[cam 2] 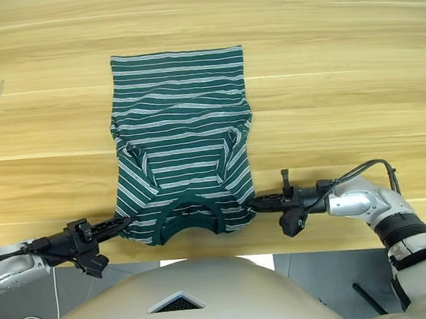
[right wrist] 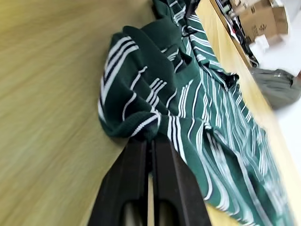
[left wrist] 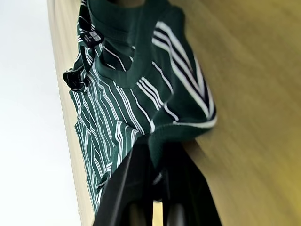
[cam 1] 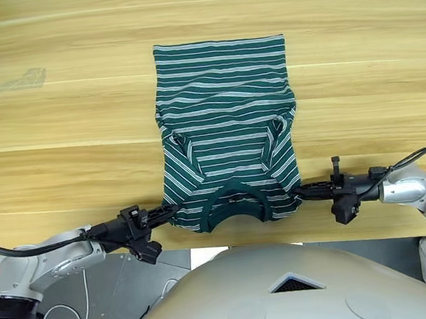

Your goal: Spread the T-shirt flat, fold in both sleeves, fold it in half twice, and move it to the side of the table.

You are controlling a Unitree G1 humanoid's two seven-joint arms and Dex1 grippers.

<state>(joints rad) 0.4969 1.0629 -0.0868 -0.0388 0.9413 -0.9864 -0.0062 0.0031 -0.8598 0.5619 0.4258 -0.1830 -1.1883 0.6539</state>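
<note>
On the wooden table (cam 1: 63, 166) near its front edge, the T-shirt (cam 1: 226, 120) is lying with its long axis running away from us, collar pointing toward us; we are pinching its near corners, left gripper (cam 1: 170, 209) and right gripper (cam 1: 299, 191) both clamping fabric

Both head views look forward and steeply down on the tabletop (cam 1: 60, 144) from well above. They share the whole T-shirt (cam 1: 225, 128) and both arms, the right eye view framing them slightly further left. Each wrist view sits low and very close behind its own arm's tool, the left end effector (left wrist: 157, 157) and the right end effector (right wrist: 150, 141), skimming the wood from opposite sides; both take in the shirt's collar end.
</note>
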